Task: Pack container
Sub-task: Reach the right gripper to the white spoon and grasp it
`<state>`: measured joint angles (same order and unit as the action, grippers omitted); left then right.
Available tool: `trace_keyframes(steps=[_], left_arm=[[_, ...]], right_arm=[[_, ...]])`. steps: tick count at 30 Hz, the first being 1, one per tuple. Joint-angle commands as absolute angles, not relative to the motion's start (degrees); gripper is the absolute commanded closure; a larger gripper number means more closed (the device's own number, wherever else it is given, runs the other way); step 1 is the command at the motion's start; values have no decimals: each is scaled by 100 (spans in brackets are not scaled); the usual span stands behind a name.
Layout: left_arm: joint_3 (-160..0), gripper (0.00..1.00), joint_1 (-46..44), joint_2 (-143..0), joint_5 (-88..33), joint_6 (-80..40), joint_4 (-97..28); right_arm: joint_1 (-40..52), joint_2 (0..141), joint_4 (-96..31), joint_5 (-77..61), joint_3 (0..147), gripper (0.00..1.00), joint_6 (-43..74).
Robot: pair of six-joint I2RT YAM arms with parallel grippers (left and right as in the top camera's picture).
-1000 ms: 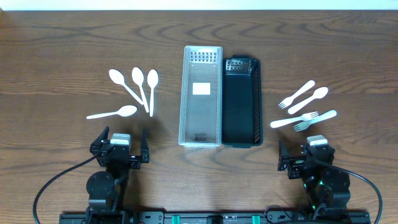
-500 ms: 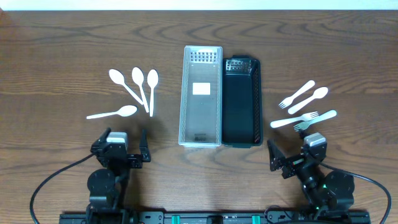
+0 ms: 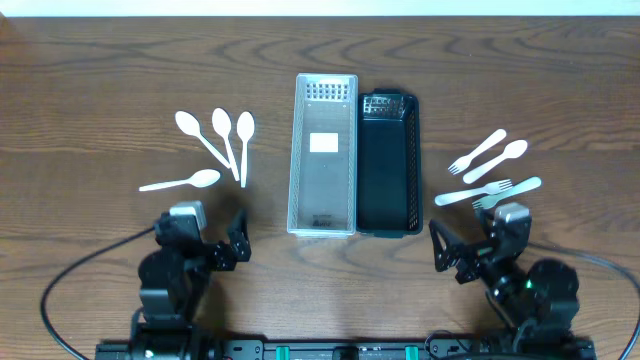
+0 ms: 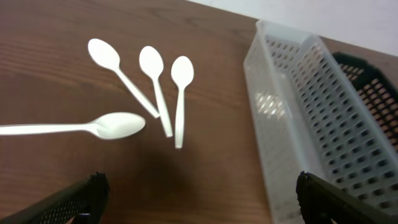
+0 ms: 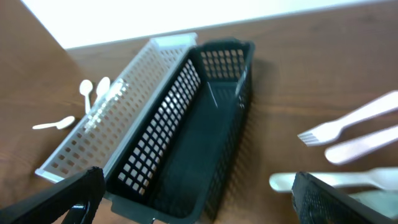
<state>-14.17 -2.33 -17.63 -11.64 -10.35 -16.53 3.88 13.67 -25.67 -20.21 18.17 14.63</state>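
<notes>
Overhead view: a white basket and a black basket lie side by side at mid-table, long walls touching.
Left arm: folded low at the near edge; the left gripper points toward the far side, over bare wood short of the spoons.
Left gripper state: fingers spread wide, holding nothing.
Right arm: also low at the near edge; the right gripper is angled toward the baskets' near ends.
Right gripper state: fingers spread wide, holding nothing.
Spoons: four, white, left of the white basket; three fan out with handles converging, and one lies crosswise nearer the arm.
Forks and spoons: a mixed white cluster right of the black basket, just beyond the right gripper.
Open room: bare wood separates each cutlery group from the baskets, and both grippers from the baskets' near ends.
</notes>
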Motion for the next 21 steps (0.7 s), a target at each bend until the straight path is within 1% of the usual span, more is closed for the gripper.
trace_keyframes(steps=[1, 4, 8, 13, 17, 19, 21], left_arm=[[-2327, 2, -204, -2541, -1253, -943, -1907], [-3188, 2, -204, -3422, -1234, -725, -2322], [-4423, 2, -204, -4567, -965, -709, -2982], [-5806, 2, -187, -5784, -788, -161, -3795], [-6681, 2, -25, -6639, -790, -19, -4469], [-6934, 2, 82, -6925, -790, -21, -4711], [-7133, 2, 246, -7214, -790, -19, -4932]], right_arm=[[408, 2434, -2775, -1603, 2650, 1, 1313], [401, 3566, -3148, -1098, 3594, 1, 1302], [263, 5113, -3955, -425, 5098, 1, 1184], [-211, 6805, -4925, -399, 6818, 1, 563], [-445, 7673, -5218, -1011, 7439, 1, 554], [-499, 7931, -5212, -934, 7430, 1, 534], [-613, 8272, -5242, -878, 7428, 1, 764]])
